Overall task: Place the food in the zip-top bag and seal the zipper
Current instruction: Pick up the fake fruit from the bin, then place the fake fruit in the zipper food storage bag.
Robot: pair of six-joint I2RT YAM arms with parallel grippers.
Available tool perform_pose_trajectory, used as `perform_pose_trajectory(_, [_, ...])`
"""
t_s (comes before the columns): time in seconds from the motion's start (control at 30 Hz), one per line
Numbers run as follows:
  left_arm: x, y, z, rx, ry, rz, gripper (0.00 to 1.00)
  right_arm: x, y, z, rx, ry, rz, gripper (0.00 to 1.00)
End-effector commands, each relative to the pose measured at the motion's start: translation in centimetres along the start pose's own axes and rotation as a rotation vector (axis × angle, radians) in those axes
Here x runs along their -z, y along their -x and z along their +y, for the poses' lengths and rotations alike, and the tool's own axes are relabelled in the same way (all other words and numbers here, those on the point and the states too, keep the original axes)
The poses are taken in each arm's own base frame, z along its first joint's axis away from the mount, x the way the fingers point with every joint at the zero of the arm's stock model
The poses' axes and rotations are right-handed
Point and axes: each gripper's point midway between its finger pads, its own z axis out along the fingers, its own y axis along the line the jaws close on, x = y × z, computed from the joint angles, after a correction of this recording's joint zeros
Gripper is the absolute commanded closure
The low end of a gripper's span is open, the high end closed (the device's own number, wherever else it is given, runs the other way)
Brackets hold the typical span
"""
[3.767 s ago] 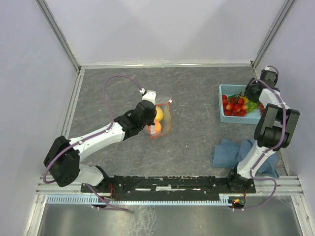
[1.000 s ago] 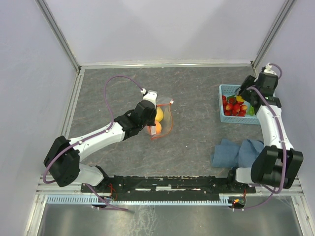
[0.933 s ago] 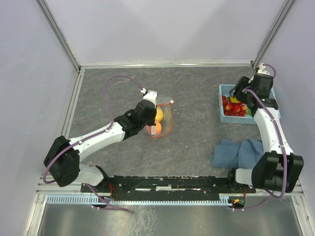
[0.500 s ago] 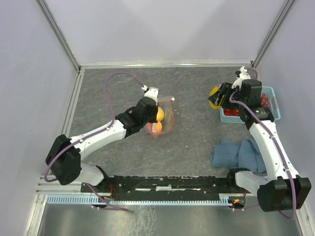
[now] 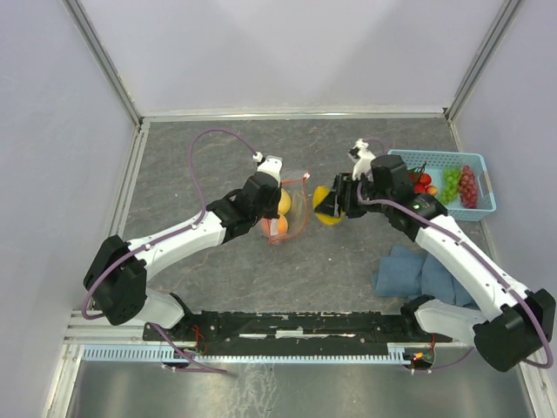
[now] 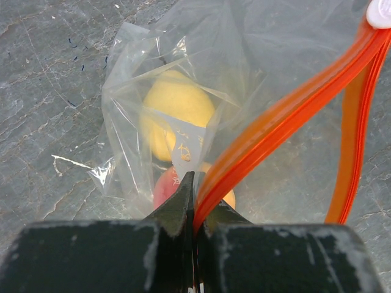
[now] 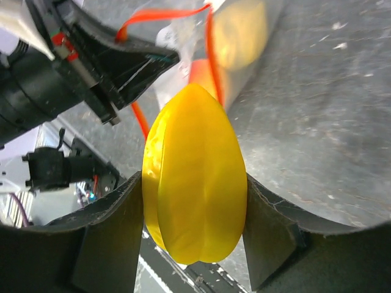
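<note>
From above, the right gripper (image 5: 329,206), half-open around a star fruit, hung just at 3 o'clock of the zip-top bag (image 5: 294,212) lying mid-table (image 5: 218,157). The left wrist view showed the left gripper (image 6: 194,183) pinched shut on the zipper (image 6: 275,121), with a yellow fruit (image 6: 174,110) and a peach (image 6: 164,188) inside; lifting that lip would have widened the mouth. The right wrist view put the mouth at 12 o'clock, so releasing only past the zipper looked wisest.

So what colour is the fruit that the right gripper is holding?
The fruit is bright yellow. The right wrist view shows it best, close up between the fingers.
</note>
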Motion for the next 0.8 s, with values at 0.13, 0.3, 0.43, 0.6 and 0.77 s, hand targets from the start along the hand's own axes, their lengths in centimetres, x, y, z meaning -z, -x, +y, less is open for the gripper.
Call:
perform_pose_trajectory(0.13, [0.4,2.0,-0.8,-0.013,-0.038,-0.042,0.97,-3.7,-1.8,5.1,0.062,0.13,0.106,0.58])
perform_pose_trajectory(0.3, [0.6,1.9,-1.0,-0.011,-0.055,-0.043,0.97,-6.0,-2.6,5.5,0.072,0.142,0.145,0.58])
perform_pose_trajectory(0.43, [0.9,1.8,-1.1,-0.012,-0.061,-0.044,0.97,-7.7,-2.3,4.3,0.087,0.092,0.136,0.58])
perform_pose_trajectory(0.6, [1.0,1.5,-1.3,-0.014,-0.078,-0.035,0.97,-9.8,-1.7,3.8,0.125,0.088,0.122,0.57])
perform_pose_trajectory(0.77, [1.2,1.4,-1.9,-0.017,-0.107,-0.032,0.97,-12.1,-0.7,2.6,0.156,0.045,0.093,0.54])
